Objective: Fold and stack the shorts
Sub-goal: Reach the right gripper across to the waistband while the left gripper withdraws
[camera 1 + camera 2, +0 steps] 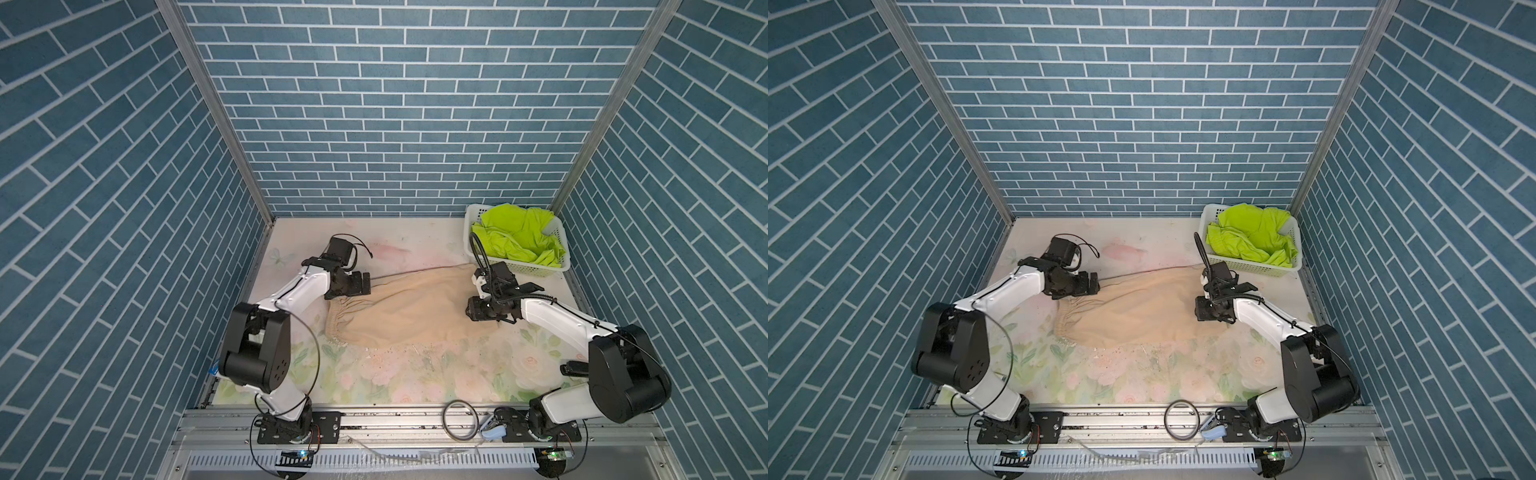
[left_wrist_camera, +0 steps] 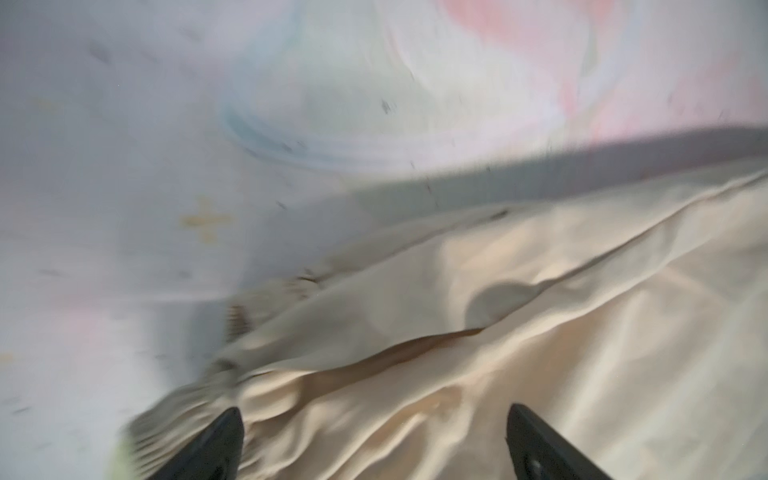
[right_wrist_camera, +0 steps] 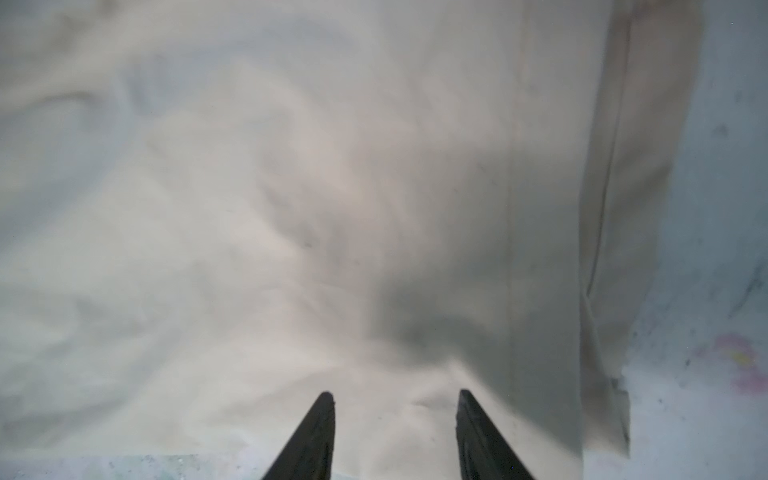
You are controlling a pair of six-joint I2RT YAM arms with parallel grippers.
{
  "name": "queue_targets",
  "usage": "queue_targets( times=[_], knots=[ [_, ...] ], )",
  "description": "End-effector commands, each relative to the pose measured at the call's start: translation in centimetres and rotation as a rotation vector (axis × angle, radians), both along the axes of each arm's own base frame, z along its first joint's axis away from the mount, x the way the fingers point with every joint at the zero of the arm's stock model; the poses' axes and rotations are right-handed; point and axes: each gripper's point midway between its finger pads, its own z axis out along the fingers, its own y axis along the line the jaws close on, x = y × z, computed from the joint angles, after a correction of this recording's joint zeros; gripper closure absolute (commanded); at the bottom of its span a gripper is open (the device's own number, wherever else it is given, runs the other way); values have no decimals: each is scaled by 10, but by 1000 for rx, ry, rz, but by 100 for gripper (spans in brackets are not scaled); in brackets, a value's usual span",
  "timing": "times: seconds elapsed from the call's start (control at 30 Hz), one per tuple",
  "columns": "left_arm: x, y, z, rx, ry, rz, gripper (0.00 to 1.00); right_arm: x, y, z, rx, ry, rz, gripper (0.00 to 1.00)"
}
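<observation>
Left wrist view: found left gripper (image 2: 374, 409) spread wide over waistband of beige shorts (image 2: 540, 353); right gripper (image 3: 395, 394) part-spread, pinching nothing, above leg end. Found them spread on table (image 1: 415, 245), lime shorts (image 1: 519, 237) in basket (image 1: 469, 232). Feared a one-layer pinch skewing the fold.

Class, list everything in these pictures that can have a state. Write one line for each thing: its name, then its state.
beige shorts: spread flat on the table, not held
green shorts: crumpled, unfolded, in the basket
basket: upright, holding the green shorts
left gripper: open, over the beige shorts' waistband end
right gripper: open, over the beige shorts' other end
</observation>
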Motion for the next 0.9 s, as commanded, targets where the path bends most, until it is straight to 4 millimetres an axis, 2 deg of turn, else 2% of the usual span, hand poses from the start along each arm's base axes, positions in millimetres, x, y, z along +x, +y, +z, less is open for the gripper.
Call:
queue_targets(
  times=[0.0,0.1,0.17,0.3,0.33,0.37,0.43,0.6,0.73,0.87],
  knots=[
    [-22,62,58,105,-27,124,0,-1,51,42,-12,-136,243,51],
    [-44,87,82,72,-37,166,0,-12,111,59,30,-225,434,50],
    [-59,100,89,54,-48,196,0,-24,150,64,51,-276,565,49],
    [-78,113,97,8,-104,236,0,-51,213,63,76,-343,763,46],
    [-82,115,99,4,-114,243,0,-59,229,62,86,-355,808,28],
    [-86,118,100,2,-119,254,0,-67,243,60,85,-370,851,14],
    [-90,124,104,-6,-142,268,0,-82,269,56,83,-389,927,11],
    [-97,140,108,-39,-179,321,0,-109,311,39,33,-446,1065,12],
    [-101,156,97,-82,-163,377,0,-115,337,22,-66,-522,1126,12],
    [-100,165,82,-125,-147,413,0,-112,354,4,-189,-600,1167,11]
  ],
)
